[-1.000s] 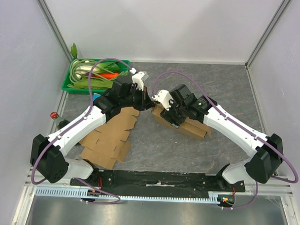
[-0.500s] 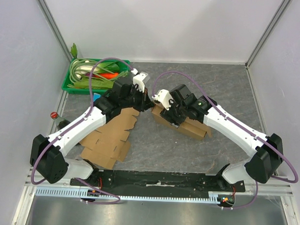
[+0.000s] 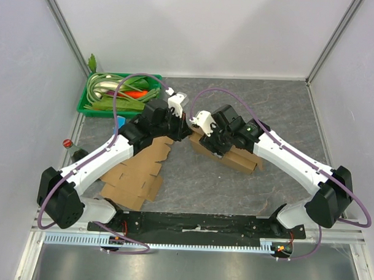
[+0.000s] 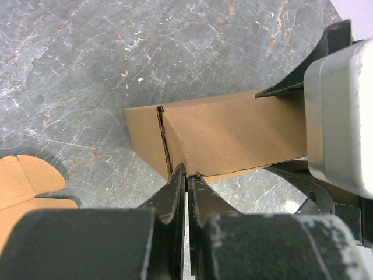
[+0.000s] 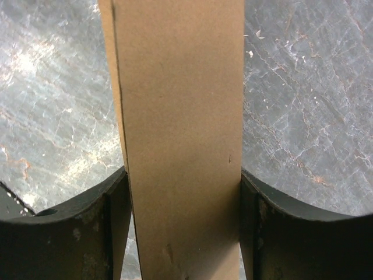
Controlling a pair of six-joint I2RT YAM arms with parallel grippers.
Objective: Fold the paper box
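Note:
The brown paper box [image 3: 234, 156] lies as a long folded sleeve on the grey table, right of centre. My right gripper [image 3: 218, 147] is shut on it: in the right wrist view the box [image 5: 180, 116] fills the gap, with a finger [image 5: 116, 221] flat against each long side. My left gripper [image 3: 188, 129] is at the box's left end. In the left wrist view its jaws [image 4: 186, 175] are shut, and the tips touch the lower edge of the box [image 4: 233, 134] by the corner crease. No flap shows between them.
Flat cardboard blanks [image 3: 140, 172] lie under the left arm, and one corner [image 4: 23, 186] shows in the left wrist view. A green basket [image 3: 90, 104] of vegetables stands at the back left. A small red object [image 3: 67, 143] sits at the left edge.
The left wrist has turned slightly. The right arm and the box have not moved.

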